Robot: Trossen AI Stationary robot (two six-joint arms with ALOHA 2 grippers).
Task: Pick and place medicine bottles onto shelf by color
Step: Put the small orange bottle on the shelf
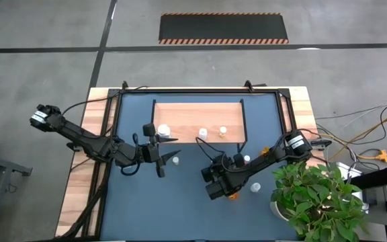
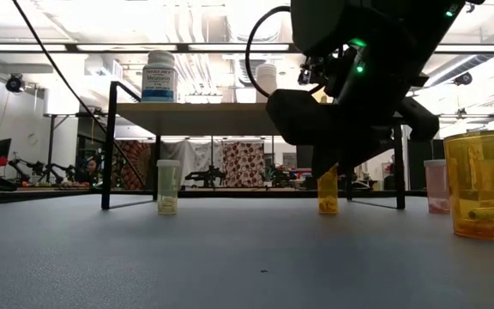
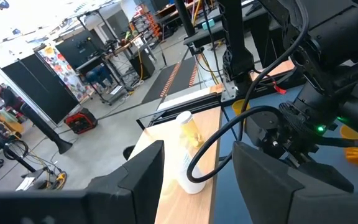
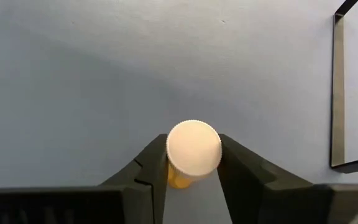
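Robotics lab: equipment racks [image 3: 114, 74], cables [image 1: 355, 144].

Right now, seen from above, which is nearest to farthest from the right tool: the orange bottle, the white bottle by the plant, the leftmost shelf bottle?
1. Orange bottle, between the right tool's fingers.
2. White bottle, on the table beside the plant.
3. Leftmost shelf bottle, far across, on the shelf.

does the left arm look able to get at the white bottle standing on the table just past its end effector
Probably yes. The left end effector is open and the white bottle stands right beside it on bare tabletop, with nothing between them; the right end effector is busy at an orange bottle.
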